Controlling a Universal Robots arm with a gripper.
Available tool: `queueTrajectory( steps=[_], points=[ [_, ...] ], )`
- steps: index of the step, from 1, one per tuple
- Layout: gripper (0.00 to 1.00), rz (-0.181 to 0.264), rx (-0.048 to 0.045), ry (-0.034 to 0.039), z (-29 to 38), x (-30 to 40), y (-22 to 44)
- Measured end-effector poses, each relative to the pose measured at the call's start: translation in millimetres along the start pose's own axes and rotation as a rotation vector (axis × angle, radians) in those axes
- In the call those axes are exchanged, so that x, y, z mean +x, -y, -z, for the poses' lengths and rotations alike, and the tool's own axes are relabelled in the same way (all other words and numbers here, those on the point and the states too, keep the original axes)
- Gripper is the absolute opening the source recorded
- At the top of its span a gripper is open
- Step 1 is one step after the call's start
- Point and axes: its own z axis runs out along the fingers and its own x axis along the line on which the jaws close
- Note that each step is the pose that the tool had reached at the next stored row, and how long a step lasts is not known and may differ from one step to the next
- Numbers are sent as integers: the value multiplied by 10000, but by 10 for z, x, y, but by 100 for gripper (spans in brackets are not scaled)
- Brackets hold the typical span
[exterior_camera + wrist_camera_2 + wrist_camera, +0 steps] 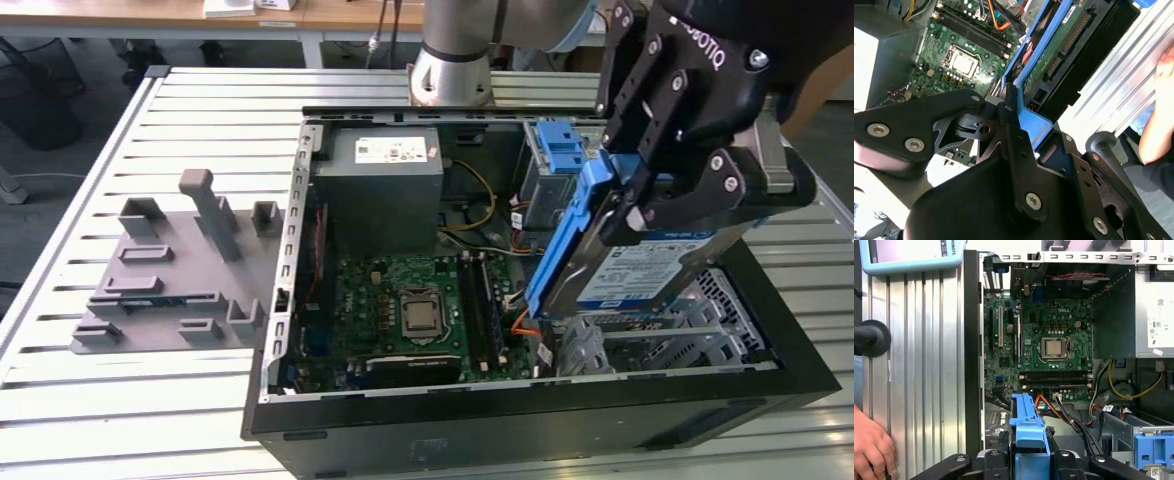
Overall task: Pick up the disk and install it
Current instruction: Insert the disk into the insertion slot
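My gripper (641,198) is shut on the disk (646,272), a silver-grey drive with a white-and-blue label and blue side rails. The disk hangs tilted, nearly on edge, over the metal drive cage (694,335) at the exterior view's right of the open computer case (534,420). Its lower end is close to the cage; I cannot tell whether they touch. In the second wrist view the black fingers (1013,131) clamp the blue rail (1030,121), and the disk's green circuit board (1058,46) faces the camera. In the first wrist view the blue rail (1027,422) rises between the fingers.
Inside the case lie the motherboard (407,310), a grey power-supply box (378,170) and a blue latch (558,148). A grey fixture plate (167,275) lies on the slatted table at the exterior view's left. A person's hand (871,447) rests beside the case.
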Motion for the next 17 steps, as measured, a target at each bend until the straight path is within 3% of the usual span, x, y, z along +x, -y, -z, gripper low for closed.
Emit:
queueTrajectory(
  steps=[9, 17],
  points=[
    [36, 0, -8, 0, -34, -1, 179],
    [36, -3, -7, 3, -41, -1, 204]
  ],
)
